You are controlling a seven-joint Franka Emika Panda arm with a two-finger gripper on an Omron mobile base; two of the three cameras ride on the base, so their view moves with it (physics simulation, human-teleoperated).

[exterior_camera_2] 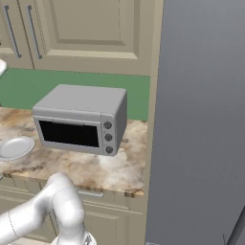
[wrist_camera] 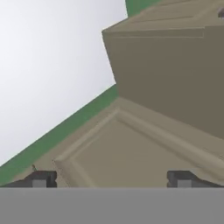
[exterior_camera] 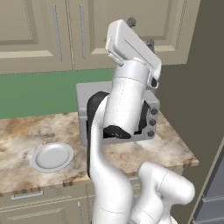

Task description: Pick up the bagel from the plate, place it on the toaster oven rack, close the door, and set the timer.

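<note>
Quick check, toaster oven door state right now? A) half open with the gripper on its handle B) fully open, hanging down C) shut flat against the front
C: in the right base view the door sits flush in the front of the toaster oven, black glass facing out, with nothing holding it.

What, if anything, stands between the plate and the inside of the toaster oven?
The door does: it is shut flat across the front of the toaster oven. The plate lies on the counter beside it.
</note>
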